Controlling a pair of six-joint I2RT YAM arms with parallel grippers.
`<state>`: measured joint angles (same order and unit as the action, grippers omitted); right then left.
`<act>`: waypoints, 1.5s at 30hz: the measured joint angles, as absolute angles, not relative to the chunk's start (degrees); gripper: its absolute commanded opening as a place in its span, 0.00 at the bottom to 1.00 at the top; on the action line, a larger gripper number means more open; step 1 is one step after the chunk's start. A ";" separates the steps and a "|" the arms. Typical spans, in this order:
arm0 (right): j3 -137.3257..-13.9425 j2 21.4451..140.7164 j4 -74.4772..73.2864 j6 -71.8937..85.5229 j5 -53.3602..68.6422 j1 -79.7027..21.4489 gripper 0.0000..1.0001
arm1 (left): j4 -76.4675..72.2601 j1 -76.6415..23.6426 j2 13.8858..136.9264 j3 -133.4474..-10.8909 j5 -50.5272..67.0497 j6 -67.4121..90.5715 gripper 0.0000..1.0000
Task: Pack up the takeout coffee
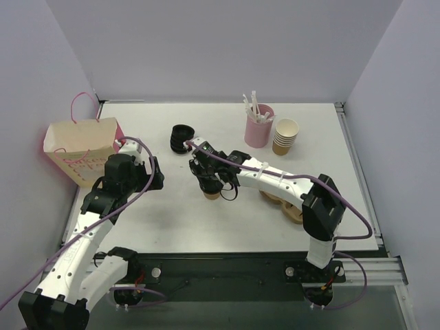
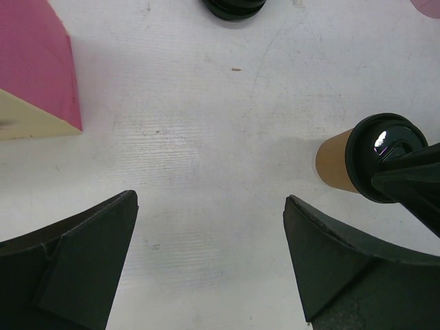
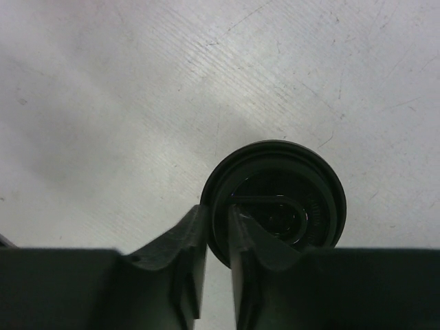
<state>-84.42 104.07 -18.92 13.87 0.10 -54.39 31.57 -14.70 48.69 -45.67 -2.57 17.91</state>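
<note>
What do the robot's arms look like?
The left arm and right arm are white tubes with black joints. A thin purple cable loops along each. The left gripper and right gripper have black wedge-shaped fingers.

Right of bag (image 1: 79, 146), takeout coffee (image 1: 212, 194)

- takeout coffee (image 2: 335, 163): cup wall tan paper, matt, smooth.
- lid (image 3: 311, 177) of that cup: black plastic, glossy, bright reflections on top.
- my right fingers (image 3: 161, 265): black plastic, matt, moulded edges.
- my left fingers (image 2: 75, 265): same matt black plastic.
- table (image 2: 206, 137): white, matt, fine streaked grain, light scratches, small specks.
- paper bag (image 2: 34, 69): pink and cream paper, matt, flat panels.
- stack of lids (image 2: 234, 7): black plastic, slight sheen.
</note>
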 measured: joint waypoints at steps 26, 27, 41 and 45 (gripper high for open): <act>-81.43 100.07 -21.26 9.98 -5.58 -44.34 0.00 | 32.93 -15.84 46.59 -45.67 -6.02 17.43 0.97; -81.36 99.70 -21.26 9.63 -5.56 -42.87 0.00 | 32.93 -15.84 46.57 -45.67 -6.02 17.41 0.97; -81.67 101.82 -21.19 6.85 -3.51 -34.44 0.00 | 32.95 -15.84 46.57 -45.67 -6.02 17.30 0.97; -81.67 102.35 -20.86 6.76 -3.46 -34.04 0.09 | 32.95 -15.84 46.57 -45.67 -6.00 17.30 0.97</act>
